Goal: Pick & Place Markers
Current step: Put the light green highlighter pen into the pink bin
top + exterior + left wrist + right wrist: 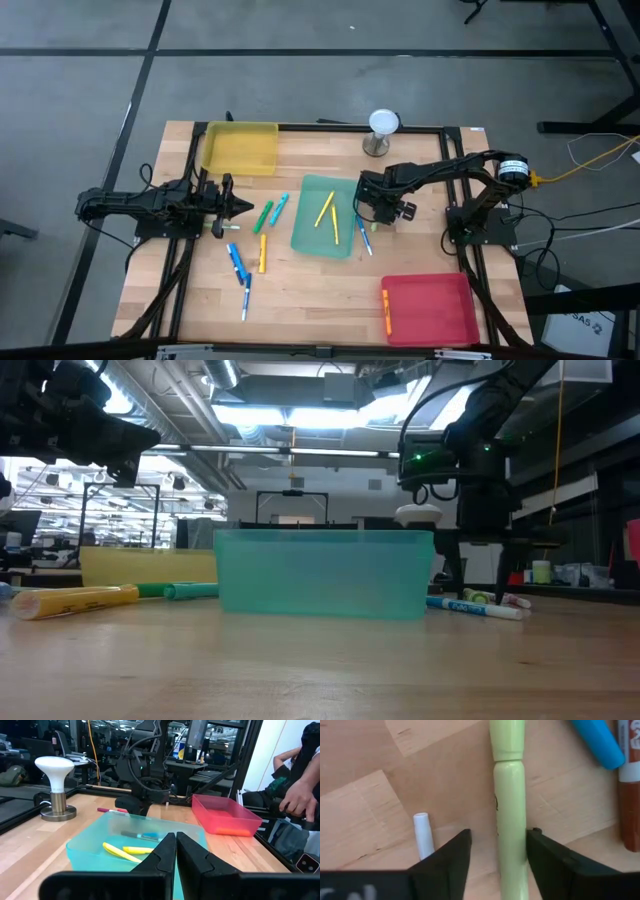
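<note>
Writing unreadable on markers; right hand (497, 852) apart astride green marker (509, 795); left hand (176, 851) together.

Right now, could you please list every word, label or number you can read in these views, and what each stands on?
None can be read in full.
Red-brown marker: white lettering on its barrel, cut off at the frame edge, unreadable.
Blue-and-white marker: blue print on its barrel, too small to read.
Pale green marker between the right gripper fingers: one small dark mark, not legible.

- I can read no whole word anywhere.
- Just beside my right gripper (497, 851), a brown marker (629, 785) bears white lettering, cut off and illegible.
</note>
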